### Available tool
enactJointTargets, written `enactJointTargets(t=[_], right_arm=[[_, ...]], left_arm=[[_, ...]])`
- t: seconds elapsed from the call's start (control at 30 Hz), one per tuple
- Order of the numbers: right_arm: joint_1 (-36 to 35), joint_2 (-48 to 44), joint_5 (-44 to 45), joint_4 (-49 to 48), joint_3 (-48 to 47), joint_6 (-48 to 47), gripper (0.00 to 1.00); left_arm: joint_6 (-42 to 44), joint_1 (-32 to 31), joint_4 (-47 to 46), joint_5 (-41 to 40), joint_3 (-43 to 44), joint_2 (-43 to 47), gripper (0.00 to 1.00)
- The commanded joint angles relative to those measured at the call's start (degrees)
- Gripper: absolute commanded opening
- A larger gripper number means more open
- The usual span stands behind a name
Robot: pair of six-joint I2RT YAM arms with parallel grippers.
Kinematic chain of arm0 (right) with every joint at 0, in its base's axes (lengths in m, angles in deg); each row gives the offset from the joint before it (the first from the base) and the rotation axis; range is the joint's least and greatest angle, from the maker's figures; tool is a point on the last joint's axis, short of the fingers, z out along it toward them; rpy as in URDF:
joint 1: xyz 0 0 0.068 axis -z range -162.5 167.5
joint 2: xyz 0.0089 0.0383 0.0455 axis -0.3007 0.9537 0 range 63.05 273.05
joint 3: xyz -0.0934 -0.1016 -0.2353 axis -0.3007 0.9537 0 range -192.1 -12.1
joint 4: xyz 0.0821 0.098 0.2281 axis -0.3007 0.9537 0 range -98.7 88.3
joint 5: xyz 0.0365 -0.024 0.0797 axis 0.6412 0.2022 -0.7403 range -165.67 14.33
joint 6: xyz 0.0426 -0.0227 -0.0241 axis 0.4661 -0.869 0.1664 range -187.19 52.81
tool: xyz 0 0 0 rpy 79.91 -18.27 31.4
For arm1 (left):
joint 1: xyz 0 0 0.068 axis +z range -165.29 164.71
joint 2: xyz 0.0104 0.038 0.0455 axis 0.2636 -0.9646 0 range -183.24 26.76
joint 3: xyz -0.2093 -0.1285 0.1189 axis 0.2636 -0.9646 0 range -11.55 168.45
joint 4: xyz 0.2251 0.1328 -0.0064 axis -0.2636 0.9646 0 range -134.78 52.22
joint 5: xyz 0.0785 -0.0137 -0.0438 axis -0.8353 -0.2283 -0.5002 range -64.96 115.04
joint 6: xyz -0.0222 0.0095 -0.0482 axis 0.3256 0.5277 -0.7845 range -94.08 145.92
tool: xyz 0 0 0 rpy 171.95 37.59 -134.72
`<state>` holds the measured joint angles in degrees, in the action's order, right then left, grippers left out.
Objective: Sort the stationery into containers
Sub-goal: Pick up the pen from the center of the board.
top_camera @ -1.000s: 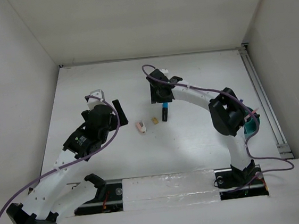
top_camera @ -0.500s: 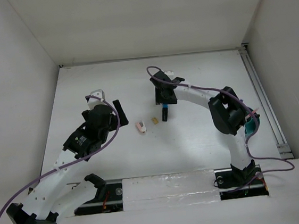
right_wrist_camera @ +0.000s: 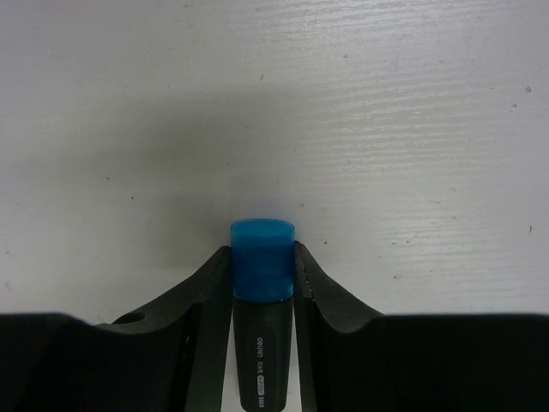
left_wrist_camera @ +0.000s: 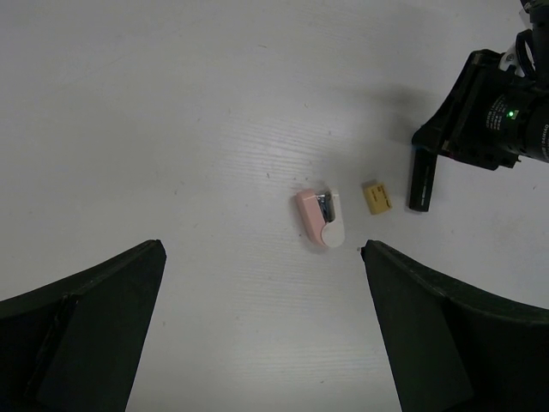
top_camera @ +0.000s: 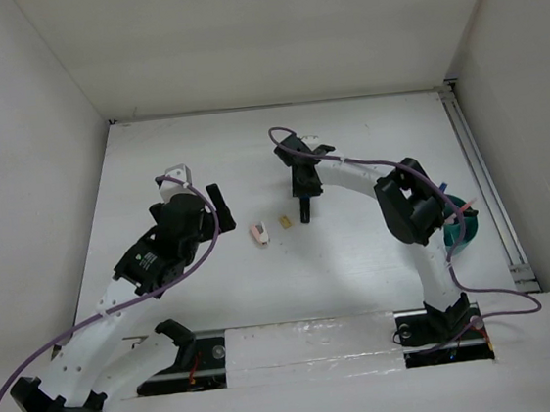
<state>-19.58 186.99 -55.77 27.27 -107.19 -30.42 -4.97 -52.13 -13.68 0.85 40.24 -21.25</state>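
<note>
A blue-black highlighter (right_wrist_camera: 262, 257) lies on the white table, and my right gripper (right_wrist_camera: 262, 250) is shut on it, both fingers pressed against the blue cap. From above, the right gripper (top_camera: 302, 195) stands over the highlighter (top_camera: 304, 214) at mid-table. Left of it lie a small tan eraser block (top_camera: 286, 222) and a pinkish block (top_camera: 258, 232). The left wrist view shows the pinkish block (left_wrist_camera: 320, 217), the tan eraser (left_wrist_camera: 376, 196) and the highlighter (left_wrist_camera: 420, 180). My left gripper (left_wrist_camera: 262, 247) hangs wide open and holds nothing, short of the pinkish block. The teal cup (top_camera: 460, 231) sits at the right, half hidden by the right arm.
Thin pink pencils (top_camera: 466, 208) stick up out of the teal cup. White walls close in the table on the left, back and right. A metal rail (top_camera: 478, 170) runs along the right edge. The left gripper (top_camera: 218, 206) is left of the small blocks.
The right gripper's fingers have closed in on the highlighter's blue cap. The right arm's elbow has shifted left, so more of the teal cup shows. The left arm has stayed put.
</note>
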Motion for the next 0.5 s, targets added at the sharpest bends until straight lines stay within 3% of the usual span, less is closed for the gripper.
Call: enactJointTargets(t=[0.0,0.13,0.17,0.33,0.47], right_arm=[[0.1,1.7,-1.6,1.6,-0.5,1.1,0.31],[0.1,2.8,-2.8,1.0,-0.5,0.6,0.1],[0.1,2.8,-3.4,1.0,-0.5,0.0,0.0],[1.3,1.2,-5.6,1.0,-2.7,-2.7,0.0],[5.3,-10.2,-3.4,-1.6,-2.3,-5.1,0.0]], left_arm=[[0.7,0.3,-1.2,0.3,1.7,1.2,1.0],[0.7,0.3,-1.2,0.3,1.7,1.2,1.0],[0.7,0.3,-1.2,0.3,1.7,1.7,1.0],[0.7,0.3,-1.2,0.3,1.7,1.7,1.0],[0.7,0.3,-1.2,0.3,1.7,1.7,1.0]])
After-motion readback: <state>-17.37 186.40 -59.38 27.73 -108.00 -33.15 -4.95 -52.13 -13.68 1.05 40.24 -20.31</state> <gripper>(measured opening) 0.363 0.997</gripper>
